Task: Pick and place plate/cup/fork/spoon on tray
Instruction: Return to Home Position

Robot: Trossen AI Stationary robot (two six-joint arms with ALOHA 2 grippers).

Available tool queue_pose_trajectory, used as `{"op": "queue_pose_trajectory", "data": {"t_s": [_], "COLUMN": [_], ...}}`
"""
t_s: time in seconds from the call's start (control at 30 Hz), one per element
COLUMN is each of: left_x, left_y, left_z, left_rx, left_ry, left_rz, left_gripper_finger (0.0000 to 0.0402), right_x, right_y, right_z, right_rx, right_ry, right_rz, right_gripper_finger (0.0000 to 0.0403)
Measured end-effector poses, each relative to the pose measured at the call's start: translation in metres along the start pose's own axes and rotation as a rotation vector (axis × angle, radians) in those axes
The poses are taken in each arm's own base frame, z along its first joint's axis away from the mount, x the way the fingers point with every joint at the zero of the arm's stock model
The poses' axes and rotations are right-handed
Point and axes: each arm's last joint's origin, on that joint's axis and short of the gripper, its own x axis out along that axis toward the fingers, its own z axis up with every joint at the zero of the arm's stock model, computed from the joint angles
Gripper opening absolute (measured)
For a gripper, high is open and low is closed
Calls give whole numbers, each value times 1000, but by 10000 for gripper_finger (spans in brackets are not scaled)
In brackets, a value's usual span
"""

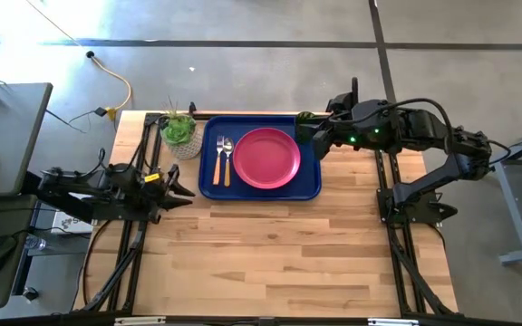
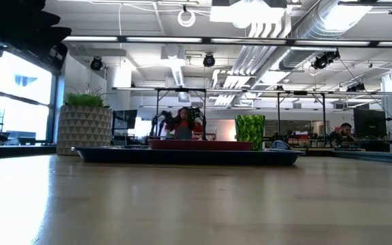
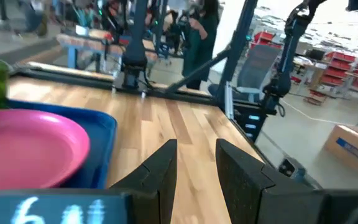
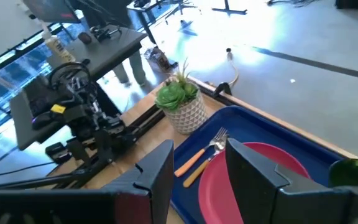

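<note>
The dark blue tray [image 1: 208, 177] lies at the table's far middle. On it lie the pink plate [image 1: 266, 158] and, left of the plate, the fork [image 1: 218, 154] and the spoon [image 1: 228, 159], handles toward the near edge. The green cup [image 1: 304, 117] stands upright in the tray's far right corner; it also shows in the low view [image 2: 250, 131] and the right wrist view [image 4: 354, 172]. My right gripper [image 1: 300, 130] hovers open beside the cup over that corner, and the cup is not between its fingers. My left gripper [image 1: 188, 186] waits open at the table's left edge.
A leafy plant in a pale patterned pot [image 1: 179, 133] stands just off the tray's far left corner. The near half of the wooden table [image 1: 270, 263] is bare wood. A person shows in the room beyond the table [image 2: 182, 121].
</note>
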Motion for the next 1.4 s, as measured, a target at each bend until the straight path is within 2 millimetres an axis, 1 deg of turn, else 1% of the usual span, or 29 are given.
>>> {"op": "queue_pose_trajectory", "data": {"t_s": [0.1,0.2,0.3,0.43,0.53,0.7,0.8,0.9,1.0,1.1,1.2,1.4], "left_x": [-1,2,5,7,8,9,10,11,11,11,11,11], "left_y": [3,7,9,10,10,11,11,11,11,11,11,11], "left_z": [-7,-20,-26,-28,-29,-30,-32,-33,-32,-33,-33,-33], "left_rx": [24,32,30,32,32,-11,-18,-19,-22,-21,-21,-21], "left_ry": [-27,-1,-14,-77,-74,-60,-44,-29,-31,-29,-28,-29], "left_rz": [43,91,97,94,103,106,109,111,112,112,112,112], "left_gripper_finger": [99,99,99,99,99,99,99,99,99,99,99,99], "right_x": [0,0,0,0,-3,-25,-46,-72,-92,-102,-100,-89], "right_y": [-1,-2,-2,-1,-3,-13,-24,-40,-58,-73,-87,-115], "right_z": [0,-1,-1,-1,0,4,6,4,-10,-33,-62,-119], "right_rx": [-5,-8,-19,-59,-113,-234,-299,-331,-321,-295,-294,-341], "right_ry": [-7,-3,-2,4,4,-6,-8,5,4,-4,-17,-33], "right_rz": [-26,-32,-32,-27,-21,-17,-18,-36,-47,14,99,229], "right_gripper_finger": [138,138,138,138,138,138,138,138,138,138,138,138]}}
